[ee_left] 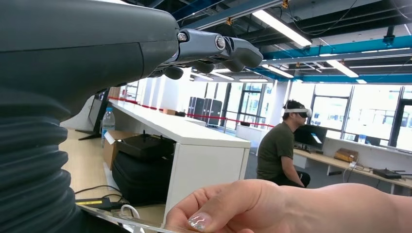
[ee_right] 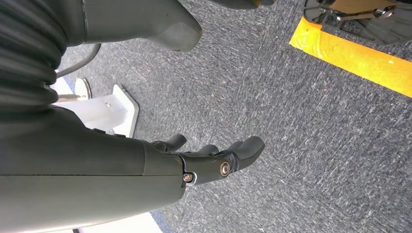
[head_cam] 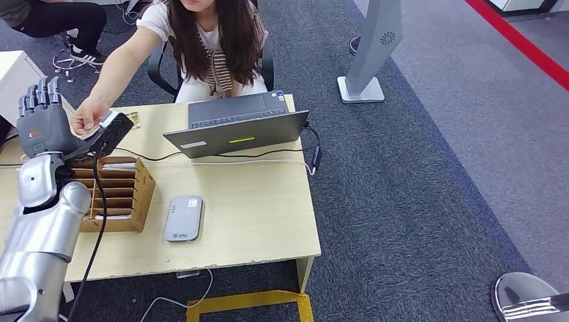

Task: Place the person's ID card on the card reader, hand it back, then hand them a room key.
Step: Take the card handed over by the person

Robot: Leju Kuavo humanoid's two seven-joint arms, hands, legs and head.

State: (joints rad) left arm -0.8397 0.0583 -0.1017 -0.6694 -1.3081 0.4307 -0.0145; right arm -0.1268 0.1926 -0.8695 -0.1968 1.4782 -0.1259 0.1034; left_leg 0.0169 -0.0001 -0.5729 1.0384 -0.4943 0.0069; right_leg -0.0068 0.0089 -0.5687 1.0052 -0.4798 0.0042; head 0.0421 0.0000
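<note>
While the left hand sits raised at the upper left of the frame with fingers straight, apart and holding nothing, the person's hand just beside it pinches what looks like the ID card, card reader lower down mid-desk.

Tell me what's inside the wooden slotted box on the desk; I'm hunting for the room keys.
The wooden slotted box shows a row of slots; one near slot holds something pale and flat, possibly a card. The robot's left arm and a black cable cover its left part, so nothing there can be seen.
</note>
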